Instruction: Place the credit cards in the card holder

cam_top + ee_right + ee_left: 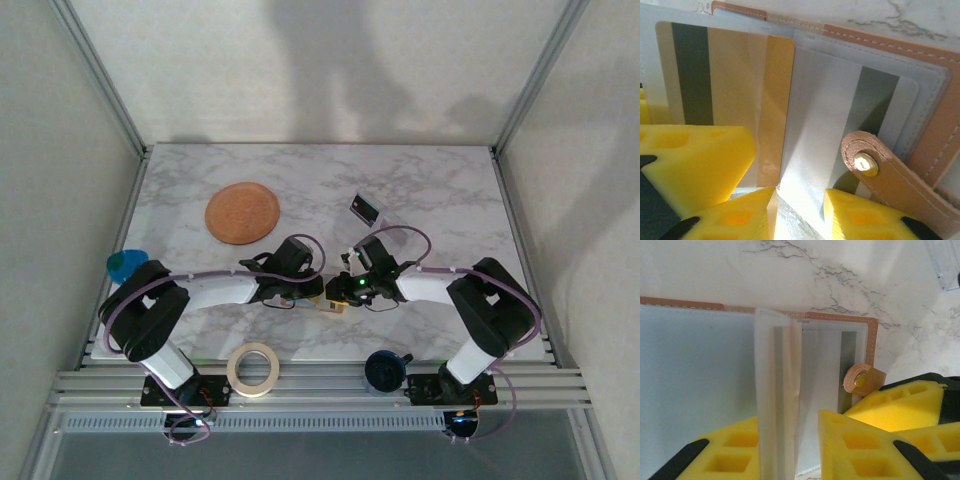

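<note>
Jaws on left gripper [788,420] are standing slightly apart, straddling a floppy clear sleeve [777,390]. Holder [871,340] is lying open between arms. Right gripper [801,195] is bracketing a sleeve edge, grip unclear. Dark card [365,209], likely stiff and slick, is wanting an edge pinch.

Left claw [790,455] and right claw [800,215] meet over the wallet [335,303], blocking the near middle of the table [450,180]. Disc [242,212] and dark card [365,209] lie beyond, well apart, a bare lane between. Far strip open; walls [60,150] bound three sides. Tape roll [231,368] sits on the near rail.
</note>
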